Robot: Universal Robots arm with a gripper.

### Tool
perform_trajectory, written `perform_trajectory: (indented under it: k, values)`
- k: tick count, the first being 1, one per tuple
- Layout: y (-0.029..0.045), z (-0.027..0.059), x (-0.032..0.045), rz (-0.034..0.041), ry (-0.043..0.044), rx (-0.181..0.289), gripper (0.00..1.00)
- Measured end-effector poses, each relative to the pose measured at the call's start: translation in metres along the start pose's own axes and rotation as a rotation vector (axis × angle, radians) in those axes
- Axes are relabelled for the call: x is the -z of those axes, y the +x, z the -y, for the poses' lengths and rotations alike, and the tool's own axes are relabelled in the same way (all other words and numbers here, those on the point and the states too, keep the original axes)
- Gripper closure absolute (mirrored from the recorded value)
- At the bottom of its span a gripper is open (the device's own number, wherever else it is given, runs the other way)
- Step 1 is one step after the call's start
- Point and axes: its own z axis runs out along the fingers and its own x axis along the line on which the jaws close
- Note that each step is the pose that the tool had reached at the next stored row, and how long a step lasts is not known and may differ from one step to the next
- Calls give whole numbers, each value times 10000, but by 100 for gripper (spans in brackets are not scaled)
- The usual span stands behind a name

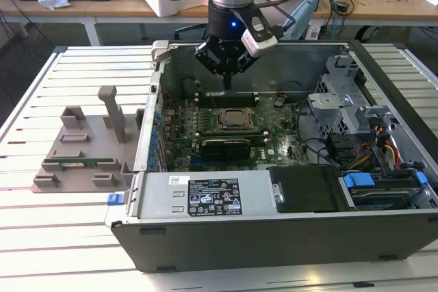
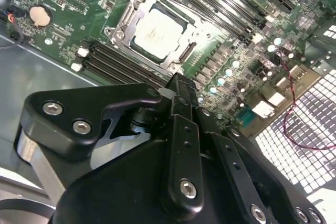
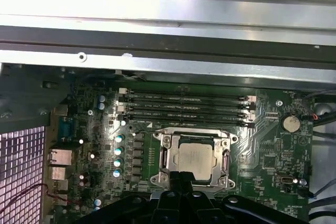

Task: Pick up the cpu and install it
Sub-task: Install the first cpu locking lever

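**CPU seated in socket, gripper hovering above**

The cpu [image 3: 196, 158] lay flat inside the metal-framed socket [image 3: 164, 159] on the green motherboard [image 3: 265, 150], its silvery top plate facing up; in the second wrist view it [image 2: 156, 31] sat square within the frame. The gripper [image 1: 226, 85] hung over the open computer case [image 1: 287, 237], above the socket and clear of the board. Its black fingers [image 2: 181, 98] were drawn together with no visible gap at the tips and held nothing. Rows of empty memory slots [image 3: 184, 106] ran just beside the socket. In the exterior view, the case rested on a slatted white surface [image 1: 61, 223], with a grey parts fixture [image 1: 85, 148] right beside it toward the exterior view's left.
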Motion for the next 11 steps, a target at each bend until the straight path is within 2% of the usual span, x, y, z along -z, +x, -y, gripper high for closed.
perform_trajectory:
  k: [7,11]
  values:
    - [80,-9,-4,-1,1,0,89]
    - [130,-65,-15,-1,1,-1,89]
